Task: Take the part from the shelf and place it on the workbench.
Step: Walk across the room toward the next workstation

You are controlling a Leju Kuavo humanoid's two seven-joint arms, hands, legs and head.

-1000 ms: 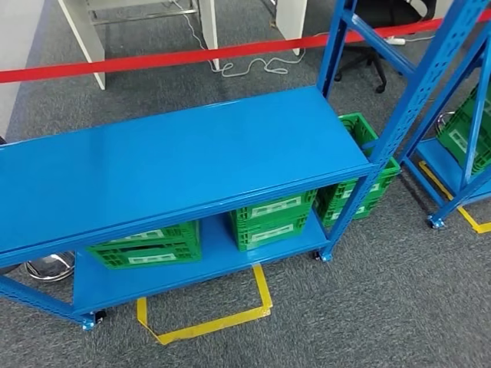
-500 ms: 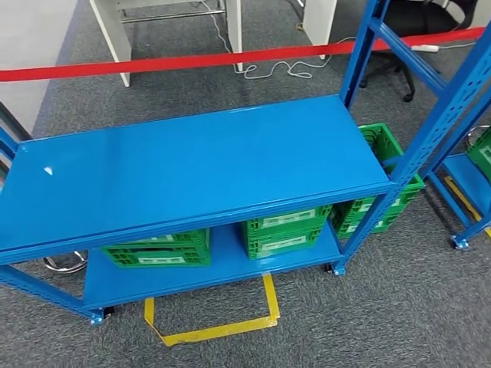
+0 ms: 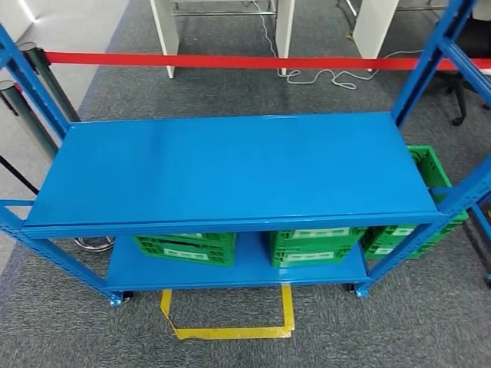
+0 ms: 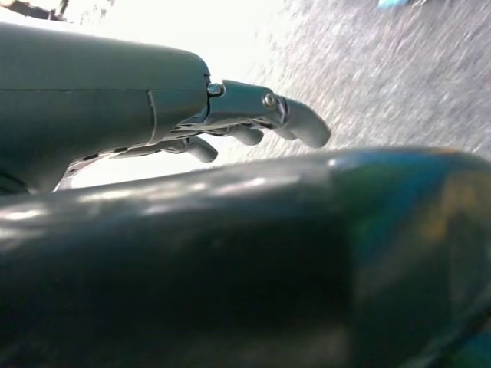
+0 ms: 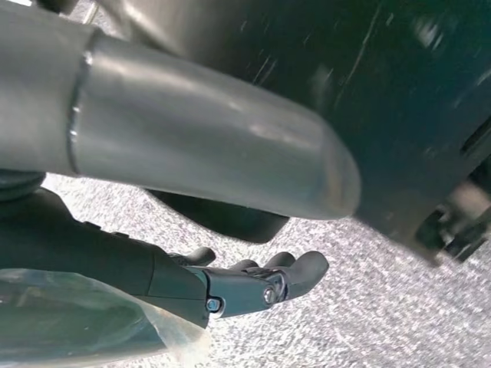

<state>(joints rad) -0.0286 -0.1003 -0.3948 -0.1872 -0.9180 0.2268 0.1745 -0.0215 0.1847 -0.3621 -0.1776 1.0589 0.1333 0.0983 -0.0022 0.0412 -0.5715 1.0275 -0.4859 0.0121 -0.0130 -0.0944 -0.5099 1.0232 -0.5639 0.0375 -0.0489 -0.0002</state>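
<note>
Shelf: a blue metal shelf unit [image 3: 232, 172] is filling the middle of the head view, its wide top board lying bare.
Lower board: two stacks of green crates are sitting here; one [image 3: 186, 248] is under the left half, one [image 3: 315, 245] under the right half, and a third [image 3: 426, 203] is standing on the floor past the right end.
Part: no part is showing on the top board; what is lying inside the crates cannot be told.
Floor: grey carpet [image 3: 405, 322] is running under the unit, with a yellow tape outline [image 3: 232, 331] lying at the lower centre of the frame.
Barrier: a red tape [image 3: 232, 61] is stretching across the upper part of the frame, behind the shelf.
Left hand: the left hand [image 4: 243, 123] is hanging over the carpet, fingers stretched out and slightly apart, gripping nothing.
Right hand: the right hand [image 5: 255, 284] is hanging over the carpet likewise, fingers extended and loosely curved, holding nothing.
</note>
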